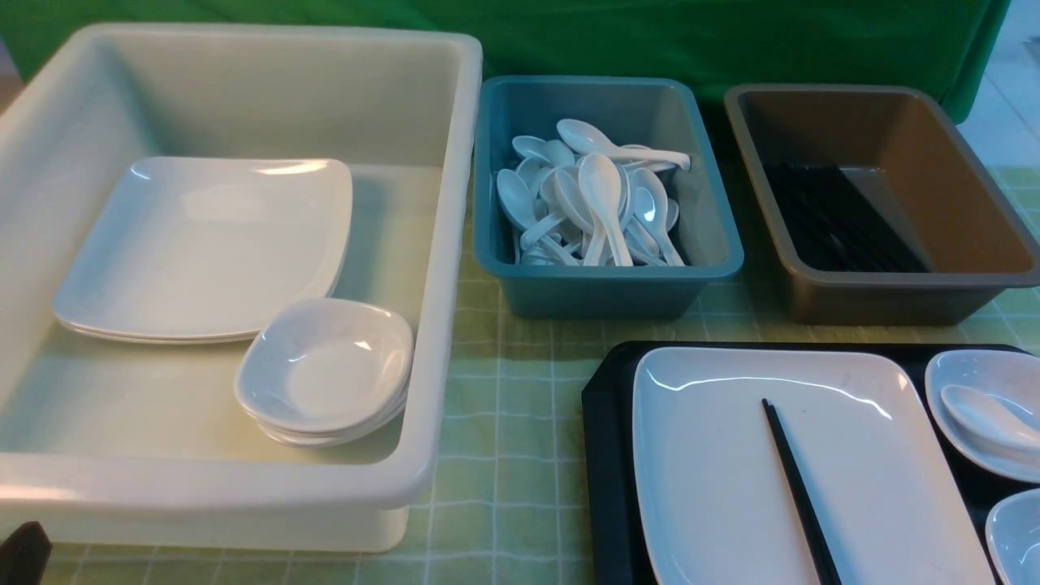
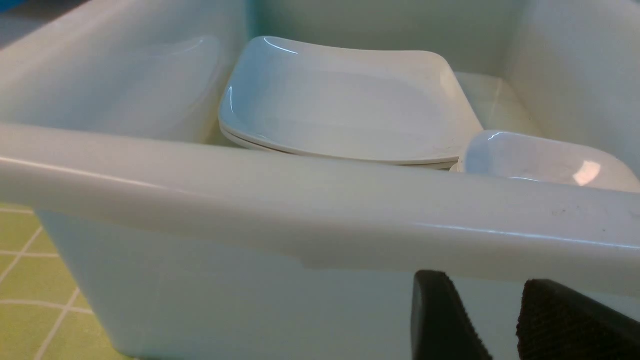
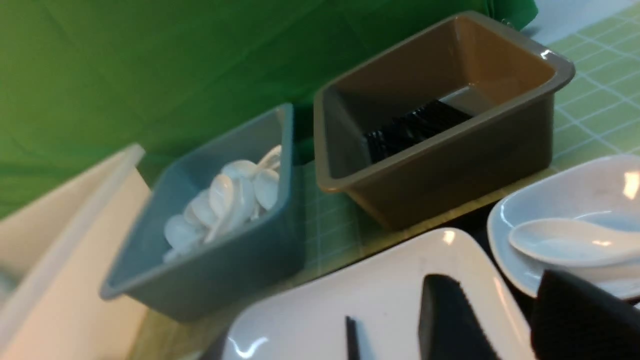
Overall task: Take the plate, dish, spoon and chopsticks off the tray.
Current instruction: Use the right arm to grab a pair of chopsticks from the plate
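The black tray point(image 1: 605, 455) lies at the front right. On it rests the large white plate point(image 1: 731, 455), and the black chopsticks point(image 1: 798, 487) lie across the plate. To the plate's right a small white dish point(image 1: 959, 382) holds the white spoon point(image 1: 987, 418). My right gripper point(image 3: 505, 295) hangs open and empty outside the front view. The left gripper point(image 2: 492, 300) is open and empty, low outside the near wall of the white bin point(image 2: 320, 210).
The big white bin point(image 1: 455, 244) at left holds stacked plates point(image 1: 203, 244) and small dishes point(image 1: 325, 366). A blue bin point(image 1: 601, 284) holds several spoons point(image 1: 601, 195). A brown bin point(image 1: 894, 301) holds black chopsticks point(image 1: 837, 211). Another dish point(image 1: 1016, 528) sits at the tray's front right.
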